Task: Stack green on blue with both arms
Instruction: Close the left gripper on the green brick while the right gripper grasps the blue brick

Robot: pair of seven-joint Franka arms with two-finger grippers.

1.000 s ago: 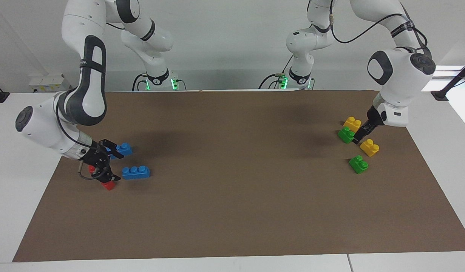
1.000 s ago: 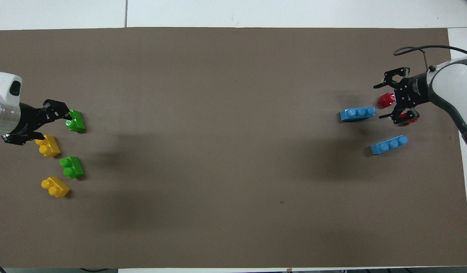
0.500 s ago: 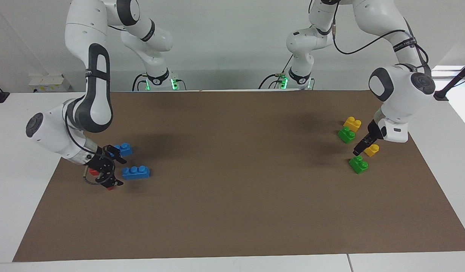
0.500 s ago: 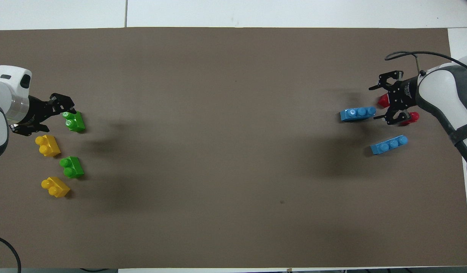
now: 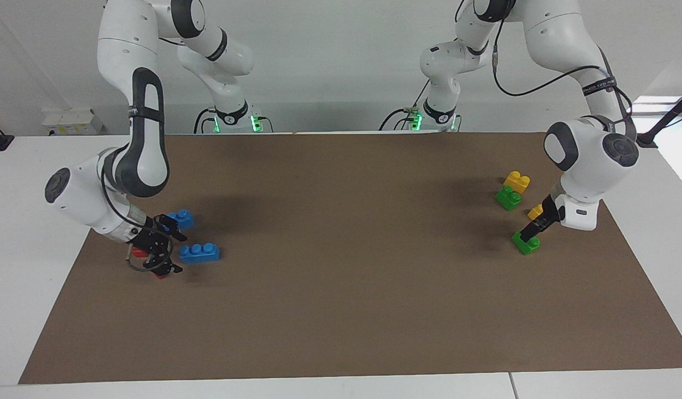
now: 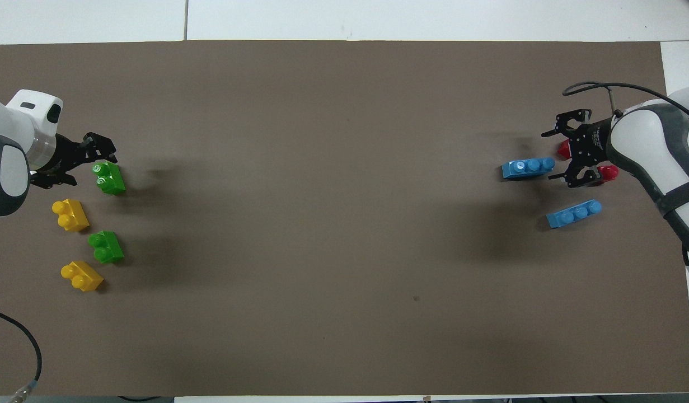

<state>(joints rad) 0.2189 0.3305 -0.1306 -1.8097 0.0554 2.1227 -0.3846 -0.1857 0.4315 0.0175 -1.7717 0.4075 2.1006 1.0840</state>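
Since a second ago the left gripper (image 5: 530, 233) has slid away from the robots along the left arm's end of the counter (image 5: 341, 332), from between the nearer green brick (image 5: 508, 198) and a yellow brick to just above the farther green brick (image 5: 525, 243). In the overhead view its fingers (image 6: 101, 146) stand spread at that brick's (image 6: 108, 177) end facing the counter's edge; whether they already touch it I cannot say, since the facing view shows them end-on. The right gripper (image 5: 159, 252) has eased a little toward the farther blue brick (image 5: 199, 252) at the right arm's end, fingers spread and holding nothing, its tips (image 6: 551, 155) just beside that brick's (image 6: 528, 167) end. The nearer blue brick (image 6: 573, 213) lies close by, nearer the robots, and two red bricks (image 6: 606, 173) are half hidden under the gripper.

I judge both arms are settling into their first grasps: the left on green, the right on blue. Nothing is lifted yet, and the stack is not begun; green and blue are still well apart, at the two short edges of the counter.

The two yellow bricks (image 6: 71, 215) lie untouched among the greens, one partly hidden by the left wrist in the facing view.

No container of any kind is in sight; every brick rests directly on the brown counter
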